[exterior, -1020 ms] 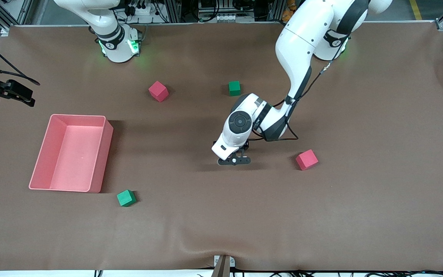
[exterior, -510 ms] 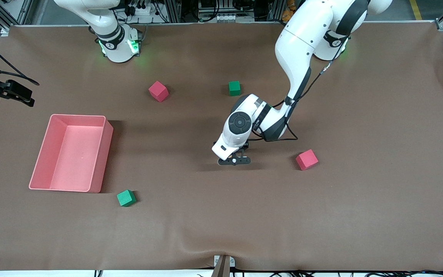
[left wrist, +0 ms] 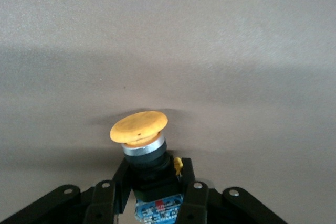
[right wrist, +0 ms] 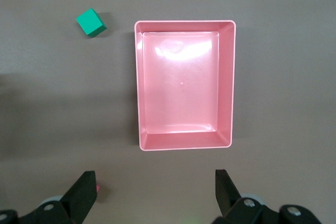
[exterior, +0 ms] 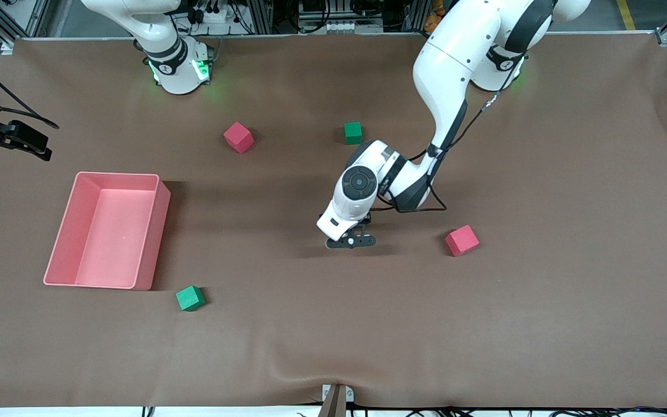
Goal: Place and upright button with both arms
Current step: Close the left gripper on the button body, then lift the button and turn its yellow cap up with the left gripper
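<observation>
Left wrist view: left gripper (left wrist: 149, 203) clamps button (left wrist: 140, 145) low on its body, mid-table — top-heavy, prob. tilts or slips on lift; right gripper (right wrist: 156, 192) waits open above pink tray (right wrist: 137, 82).

We see a wide bench (exterior: 571, 318) under a brown mat, its covering rippling slightly near the middle of the edge closest to the front camera, where a small metal bracket (exterior: 336, 397) sits. Along the edge by the bases we glimpse aluminium framing (exterior: 264, 14), cables and a power strip (exterior: 212, 14). Grey floor with a yellow line (exterior: 626, 14) shows at one corner. Light falls evenly, shadows soft.
</observation>
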`<state>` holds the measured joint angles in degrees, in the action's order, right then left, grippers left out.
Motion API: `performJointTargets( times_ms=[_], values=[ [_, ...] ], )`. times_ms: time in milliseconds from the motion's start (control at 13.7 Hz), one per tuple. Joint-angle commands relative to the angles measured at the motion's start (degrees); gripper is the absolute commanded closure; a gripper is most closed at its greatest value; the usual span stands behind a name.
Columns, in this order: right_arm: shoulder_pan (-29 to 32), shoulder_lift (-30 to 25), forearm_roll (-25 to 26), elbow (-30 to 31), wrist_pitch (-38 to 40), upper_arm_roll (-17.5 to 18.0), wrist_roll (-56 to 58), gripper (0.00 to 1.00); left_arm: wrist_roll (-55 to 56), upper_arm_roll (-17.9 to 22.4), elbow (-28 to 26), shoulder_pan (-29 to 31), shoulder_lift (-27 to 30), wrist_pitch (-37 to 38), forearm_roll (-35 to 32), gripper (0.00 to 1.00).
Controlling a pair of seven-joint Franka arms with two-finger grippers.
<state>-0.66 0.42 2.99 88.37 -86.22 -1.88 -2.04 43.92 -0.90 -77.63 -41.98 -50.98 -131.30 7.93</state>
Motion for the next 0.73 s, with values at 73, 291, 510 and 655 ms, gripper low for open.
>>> performJointTargets(
  times_ms=[73, 291, 510, 655],
  values=[
    [0.7, -0.2, 0.1, 0.4, 0.0, 0.5, -0.2, 0.0, 14.5, 2.8, 0.3, -5.9, 1.5, 0.0, -2.8, 0.95],
    [0.7, -0.2, 0.1, 0.2, 0.2, 0.6, -0.2, 0.0, 27.1, 11.4, 0.3, -16.4, 2.0, 0.0, -11.5, 1.0],
    [0.7, -0.2, 0.1, 0.3, 0.3, 0.6, -0.2, 0.0, 29.4, 15.8, 0.3, -21.2, 2.7, 1.8, -11.9, 0.99],
    [0.7, -0.2, 0.1, 0.3, 0.6, 0.6, -0.2, 0.0, 37.1, 22.1, 0.3, -27.5, 2.5, 6.7, -14.0, 0.99]
  ],
)
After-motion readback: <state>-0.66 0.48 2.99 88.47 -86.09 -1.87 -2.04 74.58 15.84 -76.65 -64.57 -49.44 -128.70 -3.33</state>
